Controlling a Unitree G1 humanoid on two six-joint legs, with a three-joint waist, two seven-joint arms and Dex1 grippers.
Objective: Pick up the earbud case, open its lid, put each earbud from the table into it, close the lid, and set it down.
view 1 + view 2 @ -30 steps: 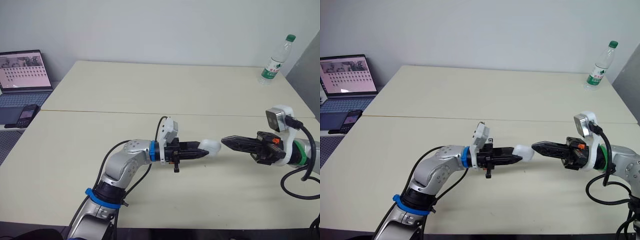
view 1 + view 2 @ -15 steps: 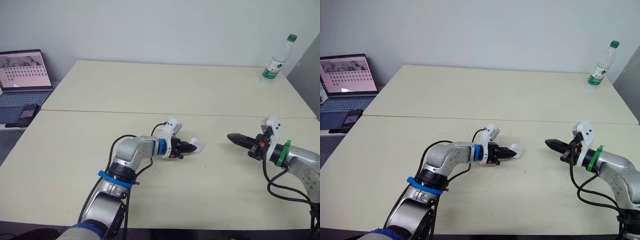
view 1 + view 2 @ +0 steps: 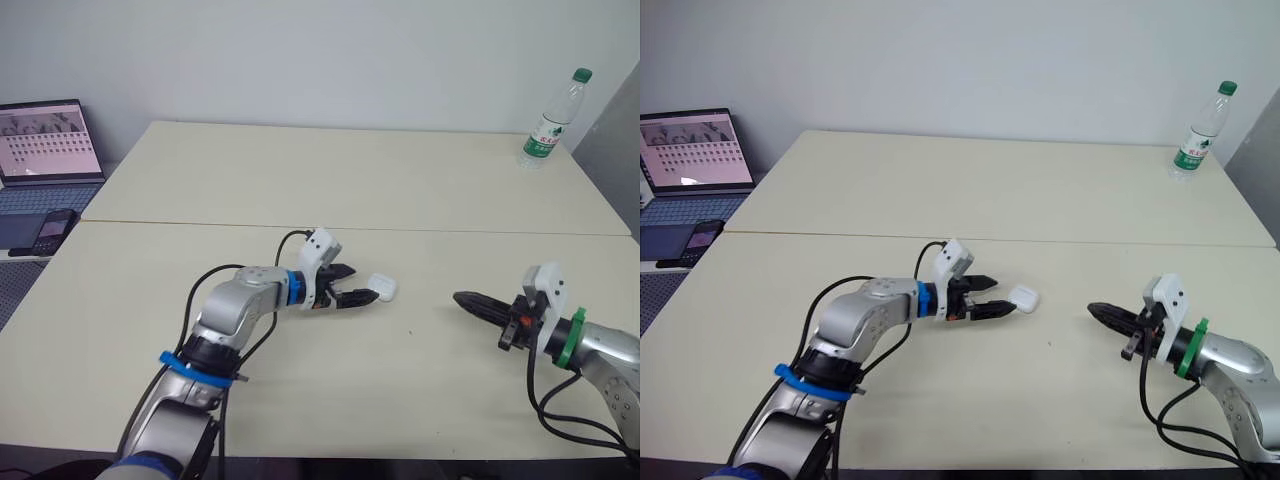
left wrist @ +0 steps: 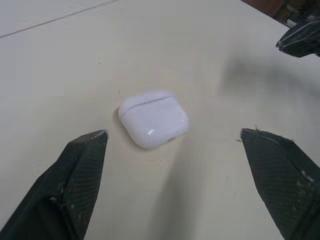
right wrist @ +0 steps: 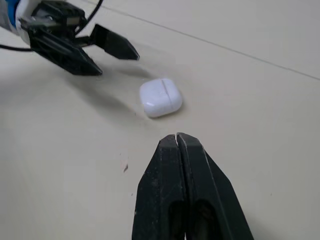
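Case (image 3: 383,288) now down (left fingers (image 4: 80,175) apart)

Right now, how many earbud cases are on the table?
1. The earbud case lies on the table with its lid shut, just past the fingertips of the open left gripper, which does not touch it. Nothing in view could hide another.
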